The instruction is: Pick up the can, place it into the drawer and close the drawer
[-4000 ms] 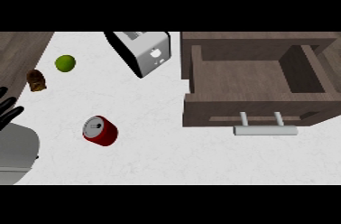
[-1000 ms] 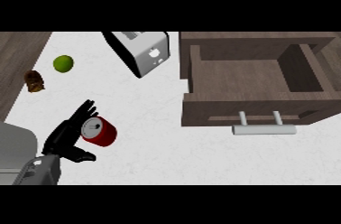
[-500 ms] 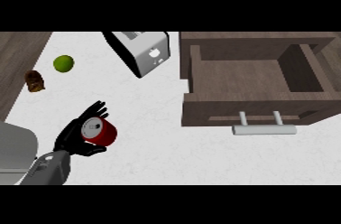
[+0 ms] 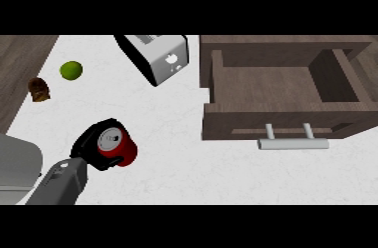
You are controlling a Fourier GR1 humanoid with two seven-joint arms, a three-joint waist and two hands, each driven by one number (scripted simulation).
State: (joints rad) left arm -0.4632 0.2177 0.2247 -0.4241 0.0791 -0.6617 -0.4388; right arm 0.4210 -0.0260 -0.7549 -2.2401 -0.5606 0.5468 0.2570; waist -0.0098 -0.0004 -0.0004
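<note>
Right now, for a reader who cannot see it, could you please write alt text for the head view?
The robot's left hand is curled round a red can on a white counter, at lower left. At right, a brown wooden drawer stands open, its metal handle toward the viewer. Behind are a toaster, a green lime and a small brown object.

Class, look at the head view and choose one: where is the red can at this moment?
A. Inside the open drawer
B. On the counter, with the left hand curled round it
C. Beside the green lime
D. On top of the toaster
B: the left hand curls round the red can on the white counter, well left of the open drawer.
</note>
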